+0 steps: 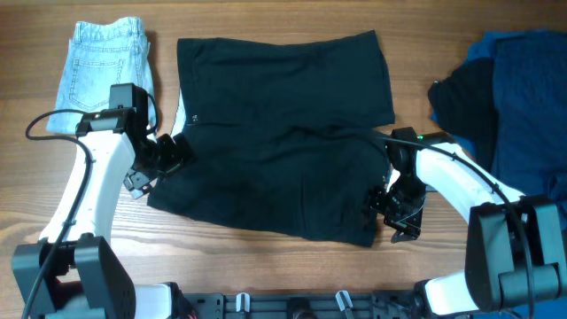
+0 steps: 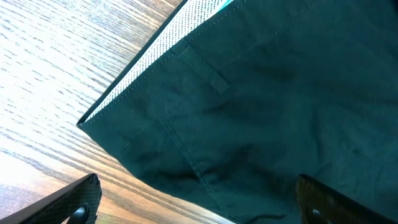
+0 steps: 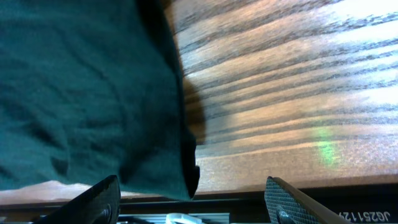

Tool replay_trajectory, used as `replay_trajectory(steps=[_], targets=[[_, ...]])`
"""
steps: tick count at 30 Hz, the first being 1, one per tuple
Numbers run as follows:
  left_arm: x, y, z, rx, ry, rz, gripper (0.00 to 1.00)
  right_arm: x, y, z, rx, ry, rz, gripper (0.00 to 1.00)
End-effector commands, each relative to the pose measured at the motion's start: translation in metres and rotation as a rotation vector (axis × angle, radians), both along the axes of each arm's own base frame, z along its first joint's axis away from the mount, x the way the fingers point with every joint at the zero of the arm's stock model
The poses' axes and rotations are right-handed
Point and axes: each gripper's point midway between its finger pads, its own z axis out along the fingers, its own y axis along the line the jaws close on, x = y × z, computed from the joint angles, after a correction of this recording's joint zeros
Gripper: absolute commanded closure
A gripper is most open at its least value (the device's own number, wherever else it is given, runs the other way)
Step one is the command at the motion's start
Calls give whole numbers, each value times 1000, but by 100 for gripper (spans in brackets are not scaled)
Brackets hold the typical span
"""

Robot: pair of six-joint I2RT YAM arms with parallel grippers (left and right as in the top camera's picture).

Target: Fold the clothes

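While both arms reach in from the near edge of the wooden table (image 1: 221, 257), the right gripper (image 1: 394, 213) is seen poised at the near right corner of the dark green garment (image 1: 283, 115). Its fingers (image 3: 93, 202) are spread wide, with only the cloth's hem lying between them and nothing clasped. A little farther in, the left gripper (image 1: 166, 152) is held at the garment's left edge, its jaws likewise fully parted and empty. A white-lined band (image 2: 149, 62) is shown just beyond its fingertips (image 2: 74, 202). The garment is laid flat across the middle of the table, with a crease running across it and the nearer half rumpled. The wrist of the right arm is seen against the cloth's right edge. At the far left, a folded piece of pale denim (image 1: 104, 66) is set near the dark garment, partly overlapped by the left arm. At the far right, a heap of blue and black clothing (image 1: 509, 97) is piled apart from it.
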Motion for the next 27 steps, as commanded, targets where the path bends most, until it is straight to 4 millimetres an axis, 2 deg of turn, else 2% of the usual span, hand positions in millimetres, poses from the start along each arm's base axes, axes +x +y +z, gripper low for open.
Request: replay_trajectory(steps=[1,6,10,14,16,18,20,23,27], targets=[[0,-3,-1,-18,1,8,0,-7,4,-6,35,9,10,27],[1,-3,-1,-18,-4,8,0,-19,19,-21,131,9,-28,30],[1,-3,-1,-18,-5,8,0,-29,19,-28,138,20,-35,35],[1,-3,-1,-18,-5,8,0,-28,19,-31,139,6,-38,57],[1,-3,-1,-19,-5,8,0,-25,19,-32,140,-4,-39,71],[1,-3,-1,-18,-5,8,0,-23,17,-34,117,-10,-47,75],[1,-3,-1,-18,-5,8,0,-21,12,-36,91,-21,-42,74],[1,-3,-1,-18,-6,8,0,-13,11,-37,80,-48,-35,64],[1,-3,-1,-19,-6,7,0,13,12,-33,72,-126,-27,59]])
